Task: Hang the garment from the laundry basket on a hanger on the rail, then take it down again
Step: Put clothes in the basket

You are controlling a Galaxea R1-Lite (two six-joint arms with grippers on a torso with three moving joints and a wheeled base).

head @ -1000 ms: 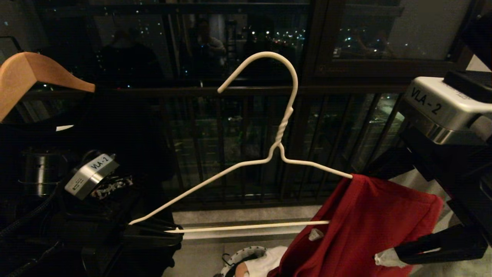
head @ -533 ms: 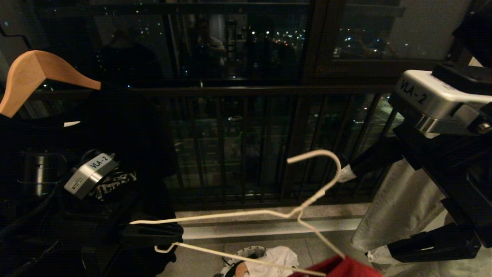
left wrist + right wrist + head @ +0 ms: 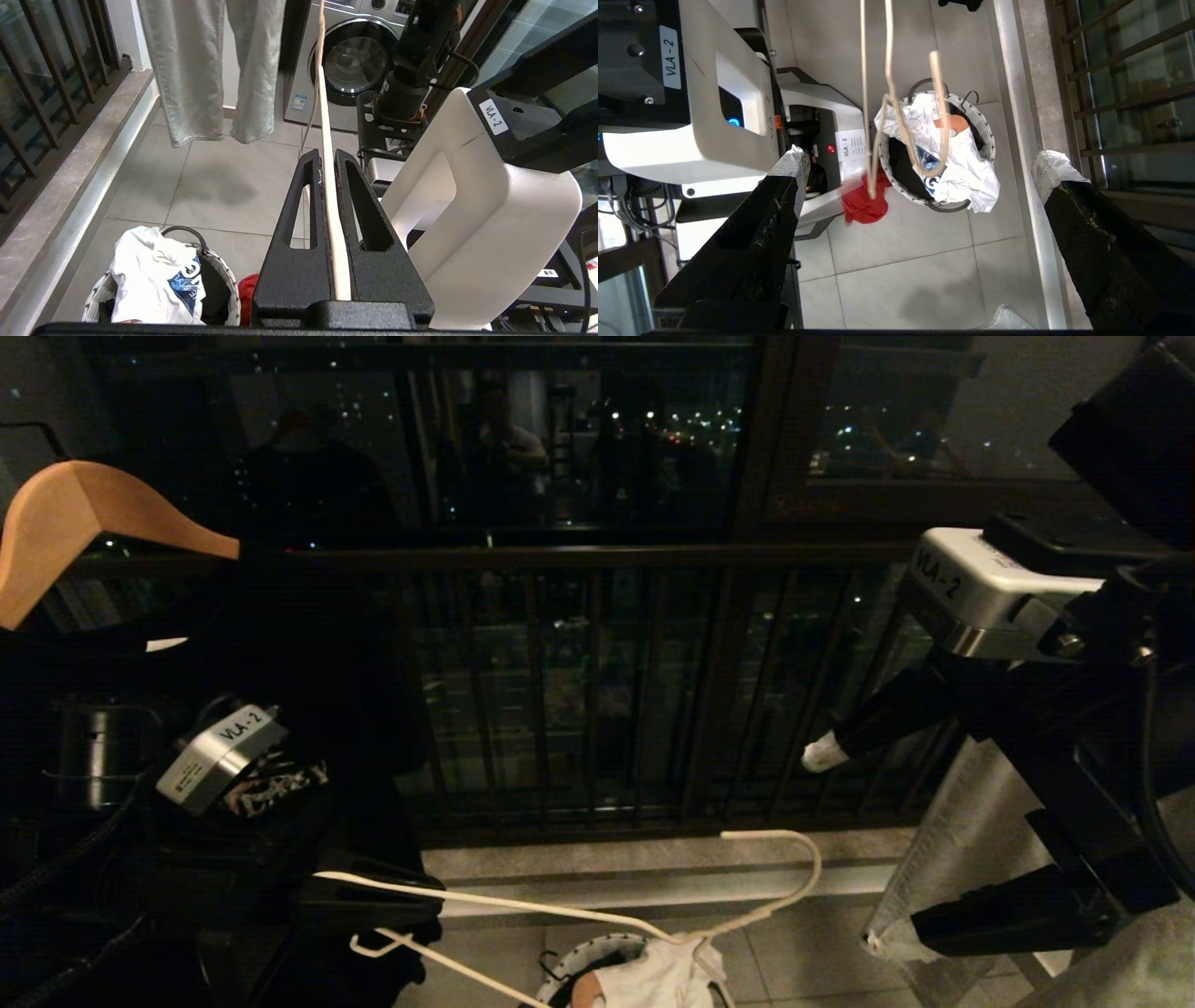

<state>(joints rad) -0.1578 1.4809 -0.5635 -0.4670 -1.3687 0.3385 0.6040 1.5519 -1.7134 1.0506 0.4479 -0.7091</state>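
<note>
Hanger (image 3: 597, 915) droops low across the head view's lower centre; your left gripper (image 3: 329, 186) pinches its wire at lower left. Right gripper (image 3: 920, 186) hangs at the right edge, fingers (image 3: 791, 163) spread wide, holding nothing. Garment (image 3: 861, 205) lies bunched on the floor tiles, touching the basket (image 3: 985, 135), with the hanger's tip over it. White shirt (image 3: 966, 172) fills the basket. Wooden hanger (image 3: 84, 523) sits upper left; grey trousers (image 3: 205, 65) hang before the washer (image 3: 355, 60).
</note>
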